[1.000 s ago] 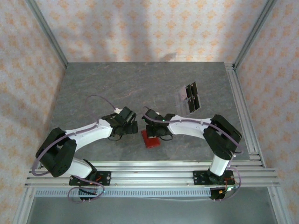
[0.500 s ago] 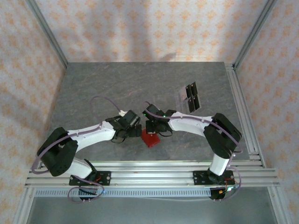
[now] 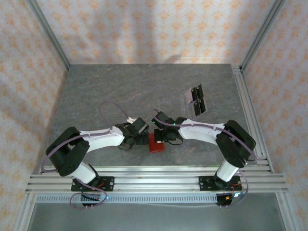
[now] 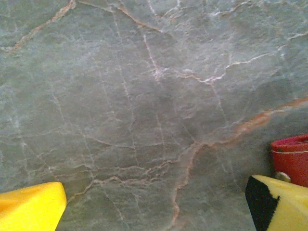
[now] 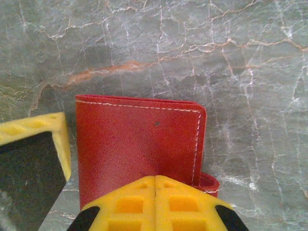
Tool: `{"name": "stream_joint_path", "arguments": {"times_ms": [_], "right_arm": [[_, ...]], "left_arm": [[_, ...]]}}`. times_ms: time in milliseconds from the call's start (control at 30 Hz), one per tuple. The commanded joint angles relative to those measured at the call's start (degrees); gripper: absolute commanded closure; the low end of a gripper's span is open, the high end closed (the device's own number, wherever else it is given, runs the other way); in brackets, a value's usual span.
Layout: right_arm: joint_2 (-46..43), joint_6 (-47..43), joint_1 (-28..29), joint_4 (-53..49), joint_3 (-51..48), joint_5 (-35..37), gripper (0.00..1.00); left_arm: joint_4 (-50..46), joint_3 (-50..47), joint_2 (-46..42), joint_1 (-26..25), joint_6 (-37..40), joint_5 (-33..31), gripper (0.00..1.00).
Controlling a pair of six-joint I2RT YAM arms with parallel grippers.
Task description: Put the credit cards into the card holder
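Your right claw (image 5: pixel 155 191) is pinched shut, its joined tips over the closed red card holder (image 5: pixel 137 144), which lies on the table (image 3: pixel 120 91) near the front edge. Your left claw (image 3: pixel 143 138) gapes wide just beside it. The credit cards (image 3: pixel 196 100) lie well apart, toward the far right.

The card holder (image 5: pixel 137 144) looks like finely grained, matt red leather with pale edge stitching. Around it the table (image 5: pixel 250 57) is smooth, stone-like grey with pale and rusty veins. The right gripper (image 5: pixel 155 184) over the card holder is matt yellow plastic.
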Motion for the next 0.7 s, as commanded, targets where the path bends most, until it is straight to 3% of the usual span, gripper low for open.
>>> {"name": "stream_joint_path", "arguments": {"times_ms": [0, 667], "right_arm": [[-1.4, -0.7, -0.3, 1.9, -0.9, -1.2, 1.00], [0.4, 0.1, -0.3, 3.8, -2.5, -1.8, 1.00]], "left_arm": [[1.3, 0.7, 2.0, -0.5, -0.3, 0.5, 0.01], [1.9, 0.8, 3.4, -0.7, -0.1, 0.3, 0.02]]}}
